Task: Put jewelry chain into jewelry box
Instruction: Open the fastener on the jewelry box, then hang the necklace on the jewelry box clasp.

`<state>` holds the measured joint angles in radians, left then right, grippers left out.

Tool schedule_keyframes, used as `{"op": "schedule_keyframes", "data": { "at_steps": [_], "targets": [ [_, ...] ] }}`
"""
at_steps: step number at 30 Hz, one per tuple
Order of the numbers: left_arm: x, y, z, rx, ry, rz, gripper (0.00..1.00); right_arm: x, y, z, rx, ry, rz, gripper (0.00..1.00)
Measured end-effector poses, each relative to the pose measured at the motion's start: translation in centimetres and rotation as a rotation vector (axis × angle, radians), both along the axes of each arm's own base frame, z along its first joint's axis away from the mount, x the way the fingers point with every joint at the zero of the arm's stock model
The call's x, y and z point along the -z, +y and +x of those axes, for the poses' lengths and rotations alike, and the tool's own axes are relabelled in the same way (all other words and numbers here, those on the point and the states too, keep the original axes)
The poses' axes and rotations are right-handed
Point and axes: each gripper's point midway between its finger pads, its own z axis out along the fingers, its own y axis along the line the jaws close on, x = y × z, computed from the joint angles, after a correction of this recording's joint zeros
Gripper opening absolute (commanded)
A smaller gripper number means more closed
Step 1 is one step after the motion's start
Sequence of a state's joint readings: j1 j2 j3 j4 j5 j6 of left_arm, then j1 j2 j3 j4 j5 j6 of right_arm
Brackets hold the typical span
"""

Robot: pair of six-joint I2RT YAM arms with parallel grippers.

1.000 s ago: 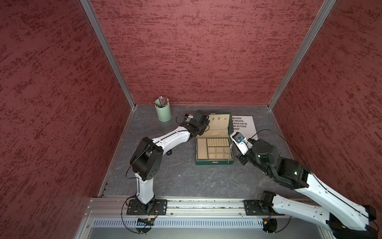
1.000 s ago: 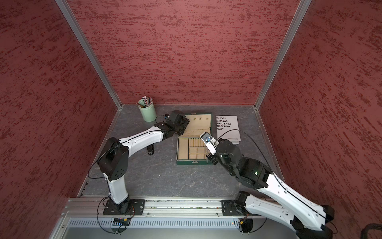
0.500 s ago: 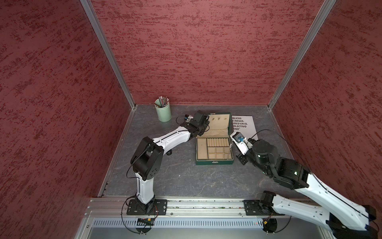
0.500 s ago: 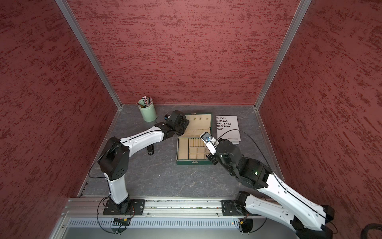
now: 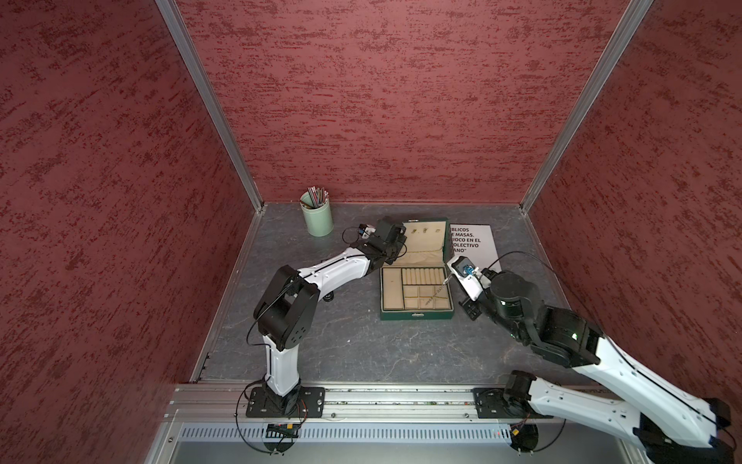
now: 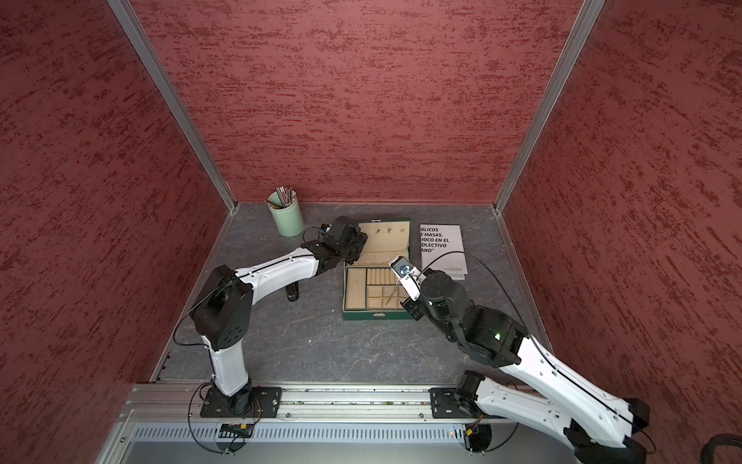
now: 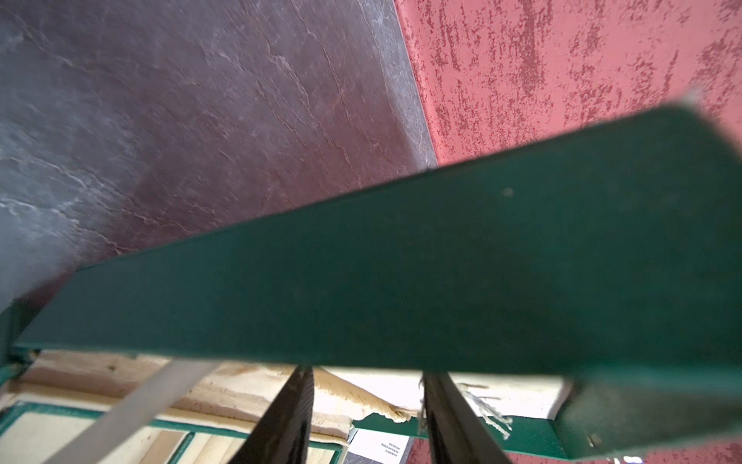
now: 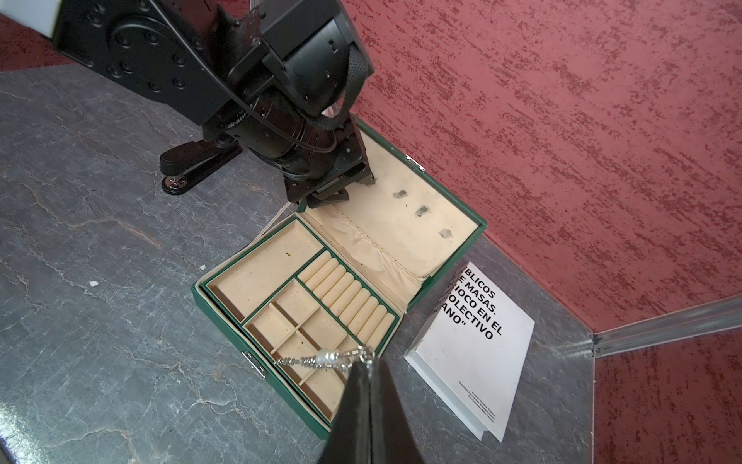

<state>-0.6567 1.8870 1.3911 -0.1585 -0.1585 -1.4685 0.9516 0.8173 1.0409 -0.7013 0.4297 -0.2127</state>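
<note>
Top view: jewelry chain [image 5: 437, 292] hanging above the 4 o'clock compartments of the open jewelry box [image 5: 417, 315]. Left wrist: my left pincer [image 7: 369, 405] part-open at the lid. Right wrist: my right pincer [image 8: 367, 363] pinches the chain's end; lowering and release remain.

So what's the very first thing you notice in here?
The shiny jewelry chain dangles from the shut right gripper over the small square compartments of the open green jewelry box in the middle. Red walls stand all around, and a mint-green pencil cup sits in the back corner.

Booklet [image 5: 475, 245] to the right of jewelry box [image 5: 417, 315]
</note>
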Motion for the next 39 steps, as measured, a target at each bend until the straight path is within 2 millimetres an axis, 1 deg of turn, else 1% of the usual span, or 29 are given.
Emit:
{"op": "schedule_keyframes", "data": {
  "at_steps": [5, 8, 15, 19, 22, 24, 27, 33, 36, 39],
  "targets": [
    [0.1, -0.1, 0.1, 0.0, -0.01, -0.009, 0.42, 0.0, 0.0, 0.0, 0.0, 0.0, 0.001, 0.0],
    [0.1, -0.1, 0.1, 0.0, -0.014, -0.011, 0.42, 0.0, 0.0, 0.0, 0.002, 0.002, 0.003, 0.0],
    [-0.1, 0.2, -0.2, 0.021, -0.021, 0.024, 0.53, 0.0, 0.0, 0.0, 0.002, 0.003, 0.006, 0.0],
    [-0.6, 0.3, -0.4, 0.052, -0.021, 0.076, 0.56, 0.0, 0.0, 0.0, 0.0, 0.003, 0.006, 0.0],
    [-1.2, 0.3, -0.4, 0.074, -0.025, 0.106, 0.57, -0.5, 0.1, -0.1, -0.004, 0.0, 0.015, 0.0],
    [-1.8, 0.4, -0.4, 0.088, -0.032, 0.122, 0.58, -1.1, 0.1, -0.1, -0.006, -0.008, 0.028, 0.0],
    [-3.3, 0.3, -0.5, 0.106, -0.06, 0.13, 0.58, -2.0, 0.1, -0.2, -0.011, -0.018, 0.044, 0.0],
    [-6.8, 0.6, -1.1, 0.137, -0.127, 0.133, 0.62, -2.5, 0.4, -0.1, -0.018, -0.019, 0.051, 0.0],
    [-9.2, 0.9, -2.0, 0.177, -0.196, 0.15, 0.65, -2.8, 0.6, -0.1, -0.025, -0.022, 0.048, 0.0],
    [-11.9, 1.5, -3.8, 0.263, -0.329, 0.166, 0.7, -3.3, 0.7, -0.1, -0.031, -0.028, 0.046, 0.0]
  ]
}}
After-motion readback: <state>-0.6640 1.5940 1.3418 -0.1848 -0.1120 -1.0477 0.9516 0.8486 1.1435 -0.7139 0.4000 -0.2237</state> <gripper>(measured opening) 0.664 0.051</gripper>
